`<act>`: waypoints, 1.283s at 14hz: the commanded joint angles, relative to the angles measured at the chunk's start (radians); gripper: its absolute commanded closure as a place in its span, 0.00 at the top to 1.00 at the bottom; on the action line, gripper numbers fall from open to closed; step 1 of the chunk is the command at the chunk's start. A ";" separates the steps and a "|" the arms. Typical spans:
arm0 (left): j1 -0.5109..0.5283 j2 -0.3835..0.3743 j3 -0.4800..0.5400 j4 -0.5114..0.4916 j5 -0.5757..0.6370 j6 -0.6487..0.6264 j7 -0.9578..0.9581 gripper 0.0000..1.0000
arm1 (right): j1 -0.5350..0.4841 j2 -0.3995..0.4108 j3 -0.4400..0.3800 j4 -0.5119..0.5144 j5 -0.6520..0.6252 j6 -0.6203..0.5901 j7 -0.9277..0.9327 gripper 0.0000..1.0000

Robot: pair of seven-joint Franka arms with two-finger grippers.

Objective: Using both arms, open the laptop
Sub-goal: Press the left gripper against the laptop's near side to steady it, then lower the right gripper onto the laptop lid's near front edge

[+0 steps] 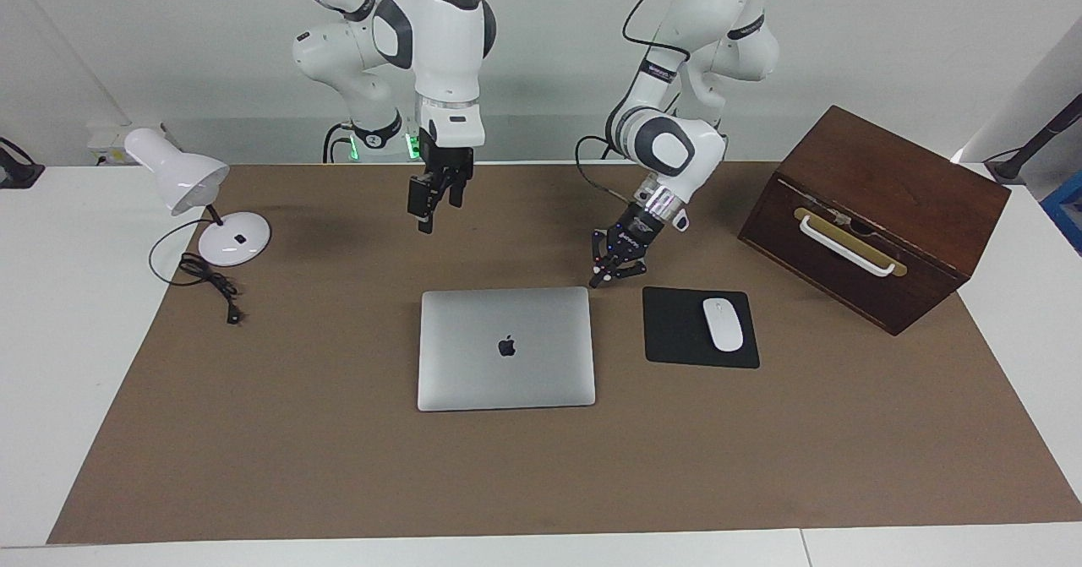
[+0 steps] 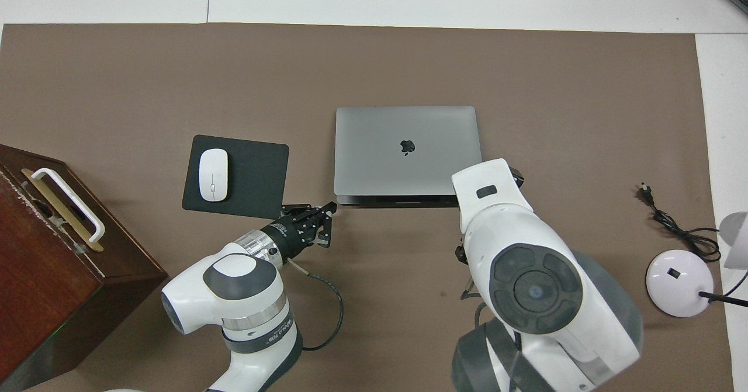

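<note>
The laptop point(image 1: 505, 347) lies closed and flat on the brown mat, a silver-grey slab with a dark apple logo point(image 2: 407, 146) on its lid. My left gripper point(image 1: 598, 280) is shut and points down at a slant. Its tip point(image 2: 332, 207) is close by the laptop's corner nearest the robots, toward the left arm's end; I cannot tell if it touches. My right gripper point(image 1: 439, 212) hangs open above the mat, between the robots and the laptop, holding nothing. In the overhead view the right arm point(image 2: 497, 217) hides its own gripper and covers one laptop corner.
A black mouse pad point(image 1: 672, 330) with a white mouse point(image 1: 723, 324) lies beside the laptop, toward the left arm's end. A dark wooden box point(image 1: 888, 187) with a white handle stands at that end. A white desk lamp point(image 1: 182, 178) and its cable point(image 1: 211, 284) are at the right arm's end.
</note>
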 commanded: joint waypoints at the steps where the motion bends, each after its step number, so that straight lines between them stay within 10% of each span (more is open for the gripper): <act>1: -0.019 0.057 0.013 0.062 -0.033 0.029 0.025 0.00 | -0.002 -0.004 -0.003 -0.009 -0.020 0.017 -0.008 1.00; 18: -0.021 0.129 0.015 0.151 -0.033 0.049 0.027 0.00 | 0.023 0.054 -0.001 -0.009 -0.086 0.075 -0.013 1.00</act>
